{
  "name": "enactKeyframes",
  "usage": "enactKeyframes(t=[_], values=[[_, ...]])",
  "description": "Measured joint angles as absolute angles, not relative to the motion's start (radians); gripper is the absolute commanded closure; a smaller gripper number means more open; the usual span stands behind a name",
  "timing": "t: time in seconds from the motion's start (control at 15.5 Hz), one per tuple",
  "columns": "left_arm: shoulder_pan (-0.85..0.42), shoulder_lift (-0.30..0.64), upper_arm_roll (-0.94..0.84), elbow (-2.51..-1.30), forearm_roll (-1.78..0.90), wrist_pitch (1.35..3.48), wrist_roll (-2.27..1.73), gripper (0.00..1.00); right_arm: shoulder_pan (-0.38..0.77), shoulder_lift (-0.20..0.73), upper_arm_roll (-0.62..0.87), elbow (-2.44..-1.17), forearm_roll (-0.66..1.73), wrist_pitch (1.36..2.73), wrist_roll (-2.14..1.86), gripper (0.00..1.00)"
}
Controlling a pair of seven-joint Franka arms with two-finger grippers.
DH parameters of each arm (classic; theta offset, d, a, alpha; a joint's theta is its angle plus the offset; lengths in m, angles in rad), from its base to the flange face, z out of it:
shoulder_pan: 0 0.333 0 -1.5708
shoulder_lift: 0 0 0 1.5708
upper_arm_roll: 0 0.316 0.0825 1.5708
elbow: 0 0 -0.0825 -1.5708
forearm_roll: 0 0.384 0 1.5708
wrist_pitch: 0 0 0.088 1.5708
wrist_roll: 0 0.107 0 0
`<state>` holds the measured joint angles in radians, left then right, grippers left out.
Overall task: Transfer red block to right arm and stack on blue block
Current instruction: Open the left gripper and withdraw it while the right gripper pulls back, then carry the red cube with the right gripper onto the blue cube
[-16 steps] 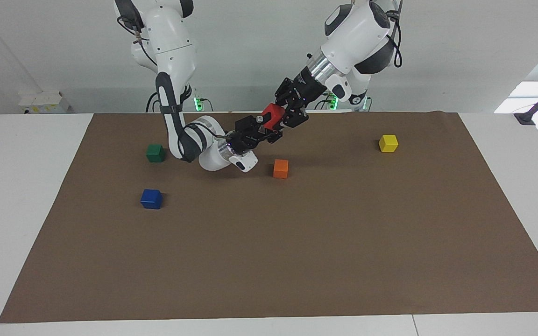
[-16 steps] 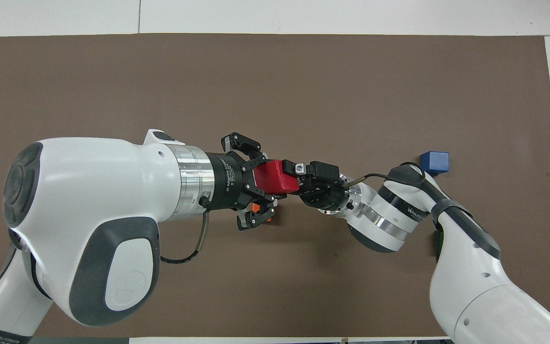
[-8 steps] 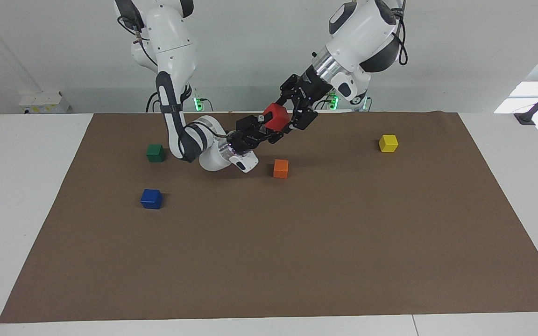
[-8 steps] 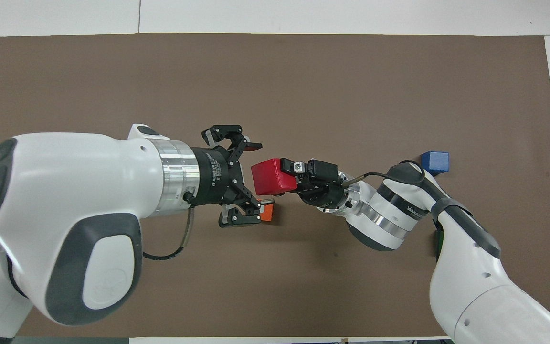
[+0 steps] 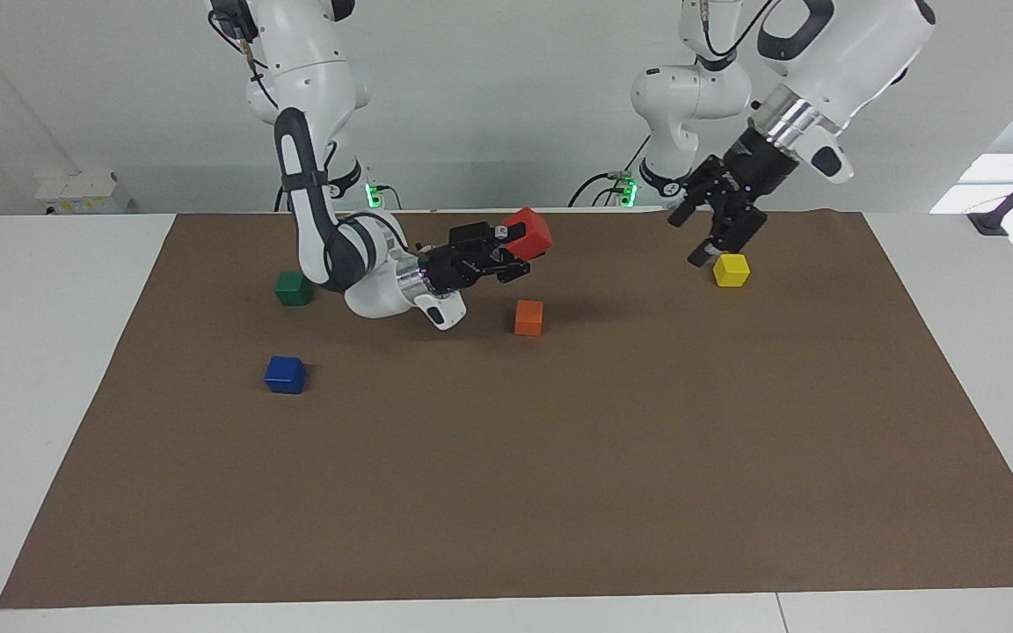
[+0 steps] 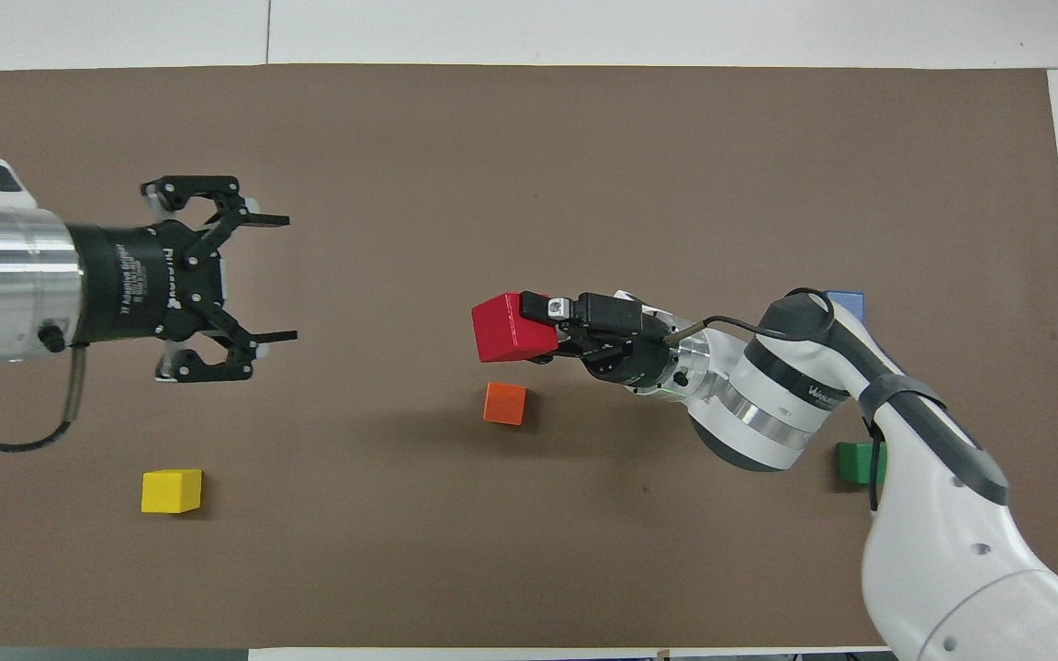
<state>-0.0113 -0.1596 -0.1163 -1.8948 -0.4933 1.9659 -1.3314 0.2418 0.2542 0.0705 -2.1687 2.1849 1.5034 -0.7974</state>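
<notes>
The right gripper [image 5: 520, 246] [image 6: 538, 323] hangs in the air over the brown mat [image 5: 559, 457] [image 6: 529, 165] that covers the table [image 5: 49, 352], and its jaws are closed on the red block [image 5: 529, 233] [image 6: 503, 327]. The cube sticks out from the tips of the jaws, tilted, clear of the mat. Below the jaws on the mat sits the orange block [image 5: 528, 317] [image 6: 505, 403], apart from the red one.

The right arm [image 5: 317, 149] [image 6: 933, 514] bends over the mat, its wrist well above the surface. The blue block [image 5: 285, 374] [image 6: 846, 301] rests on the mat toward the right arm's end of the table, well apart from the right gripper's jaws; in the overhead view the arm's elbow hides most of it. The green block [image 5: 293, 287] [image 6: 857, 462] lies near that elbow too, nearer to the robots than the blue one.

The left gripper [image 5: 717, 233] [image 6: 253, 275] is raised over the mat toward the left arm's end of the table, well apart from the red block. Its jaws are spread wide with nothing between them. Just under the tips of those jaws in the facing view sits the yellow block [image 5: 731, 270] [image 6: 172, 490], on the mat and not touched.
</notes>
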Motion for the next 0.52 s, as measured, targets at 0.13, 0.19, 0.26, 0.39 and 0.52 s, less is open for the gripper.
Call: enactKeyframes(t=[0.13,0.19,0.26,0.39,0.52], values=[[0.032,-0.127,-0.116,-1.896,-0.396,1.966,-1.138,0.0,0.184,0.175,0.068,-2.16,2.027,1.617,-0.761,1.0],[0.043,-0.103,-0.117,-1.894,-0.342,1.967,-1.057,0.0,0.161,0.134,0.067,-2.154,1.932,1.68,-0.73,1.0],[0.055,-0.072,-0.117,-1.886,-0.284,1.967,-0.977,0.0,0.141,0.091,0.066,-2.144,1.817,1.746,-0.689,1.0],[0.074,0.008,-0.117,-1.845,-0.186,1.966,-0.83,0.0,0.116,0.021,0.064,-2.122,1.628,1.824,-0.605,1.0],[0.082,0.094,-0.118,-1.79,-0.09,1.963,-0.7,0.0,0.098,-0.022,0.063,-2.098,1.435,1.846,-0.528,1.0]])
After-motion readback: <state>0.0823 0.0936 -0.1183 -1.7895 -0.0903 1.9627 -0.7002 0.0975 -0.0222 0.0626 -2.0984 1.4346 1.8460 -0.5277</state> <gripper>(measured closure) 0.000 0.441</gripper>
